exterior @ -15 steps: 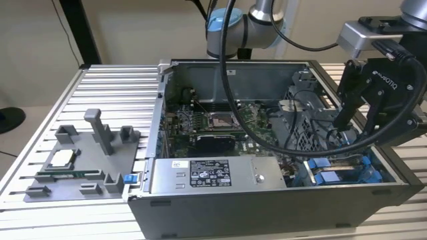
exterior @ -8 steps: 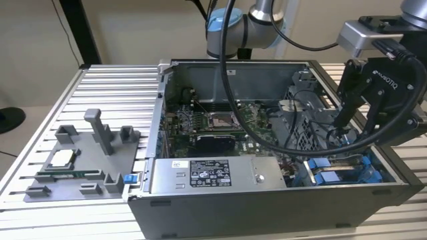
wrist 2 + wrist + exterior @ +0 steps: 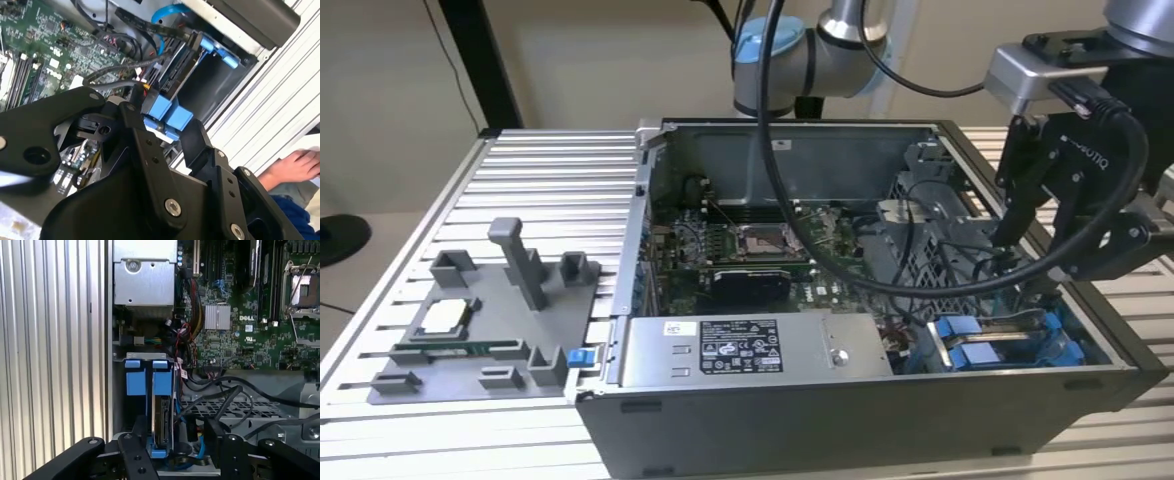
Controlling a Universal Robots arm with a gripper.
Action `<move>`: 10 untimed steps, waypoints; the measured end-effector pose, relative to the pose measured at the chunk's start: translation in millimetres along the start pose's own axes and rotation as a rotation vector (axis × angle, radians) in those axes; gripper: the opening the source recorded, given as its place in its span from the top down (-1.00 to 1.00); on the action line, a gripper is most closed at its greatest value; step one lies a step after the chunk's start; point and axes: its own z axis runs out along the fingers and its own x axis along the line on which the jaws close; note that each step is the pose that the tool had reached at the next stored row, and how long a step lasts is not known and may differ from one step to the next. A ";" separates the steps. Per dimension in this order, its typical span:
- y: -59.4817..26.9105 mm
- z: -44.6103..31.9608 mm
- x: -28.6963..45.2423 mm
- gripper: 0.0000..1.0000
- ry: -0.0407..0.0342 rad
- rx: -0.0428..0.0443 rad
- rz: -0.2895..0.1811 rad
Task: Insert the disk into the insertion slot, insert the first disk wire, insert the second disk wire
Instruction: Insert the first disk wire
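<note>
**Seating in hand, nothing clamped**

The flat silver-grey disk in its bright blue plastic carrier (image 3: pixel 162 422) is seen edge-on in the first wrist view. It stands in the grey metal insertion slot (image 3: pixel 142 356) at a corner of the open computer case. Whether it is fully seated cannot be told. The black gripper (image 3: pixel 177 435) is held over its near end with the fingers spread — one just beside the carrier, the other apart from it — so nothing is clamped.

Disk insertion is judged to be the step in hand or only just finished; no wire can be confirmed as plugged in. A bundle of black cables (image 3: pixel 230 392) and a thin blue cable (image 3: pixel 165 12) lie near the disk, towards the green motherboard (image 3: pixel 240 335). Completing the seating is judged to call for a straight push along the slot, with those cables kept out of the carrier's path. A grey power-supply box (image 3: pixel 144 282) lies further along the same wall, and the case rests on a slatted aluminium table (image 3: pixel 50 340).
</note>
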 end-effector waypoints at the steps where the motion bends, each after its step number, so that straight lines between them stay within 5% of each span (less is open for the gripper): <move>1: 1.0 0.6 -0.8 -1.00 0.0006 0.0114 0.000; 7: 15.7 4.5 -4.8 -1.00 -0.0001 0.0621 -0.001; 10: 20.7 5.9 -4.7 -1.00 -0.0006 0.0974 -0.001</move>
